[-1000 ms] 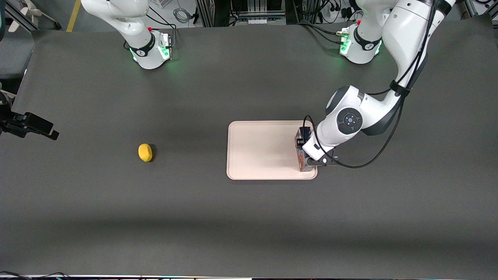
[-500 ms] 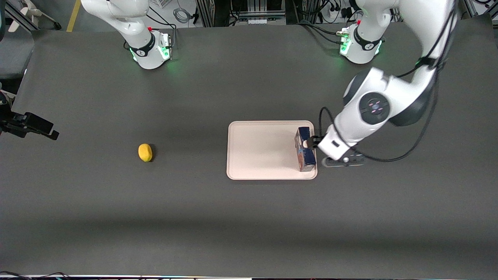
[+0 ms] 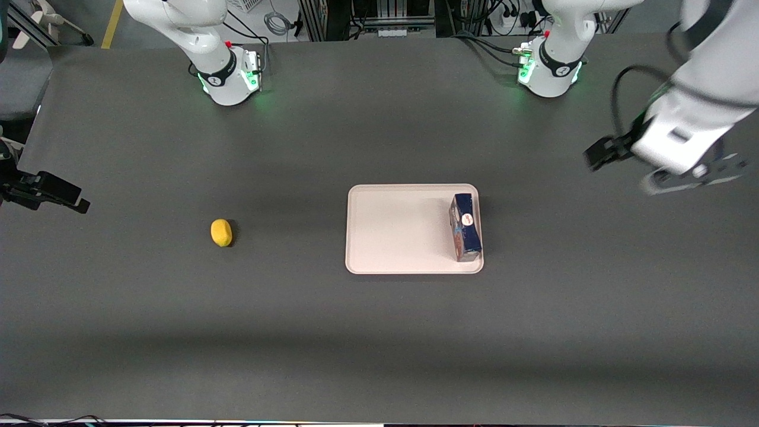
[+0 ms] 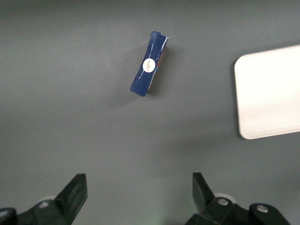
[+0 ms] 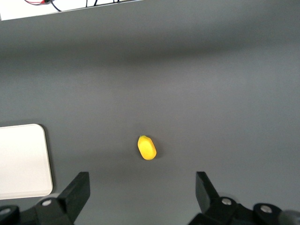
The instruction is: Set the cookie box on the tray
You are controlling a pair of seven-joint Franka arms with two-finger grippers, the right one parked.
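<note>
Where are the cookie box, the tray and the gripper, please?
cookie box (image 3: 466, 227), front view, its top face.
tray (image 3: 391, 228), front view, its bare floor.
gripper (image 3: 596, 158), front view, between its fingertips, above the table (image 3: 593, 267) toward the working arm's end.

The working left arm, a white jointed Franka arm with dark grey joint bands (image 3: 705, 89), rises from its round base (image 3: 550, 72), which glows green at the collar, and reaches out toward its own end of the dark grey table (image 3: 379, 332). Its white wrist block (image 3: 676, 139) is tilted and blurred in the front view, with a black cable (image 3: 619, 98) looping beside it. The black two-finger gripper (image 3: 602, 154) juts from the wrist toward the parked arm's end, raised clear of the tabletop. In the left wrist view the gripper (image 4: 139, 186) points downward, its two dark fingertips (image 4: 77, 190) set wide apart, with nothing between them.
</note>
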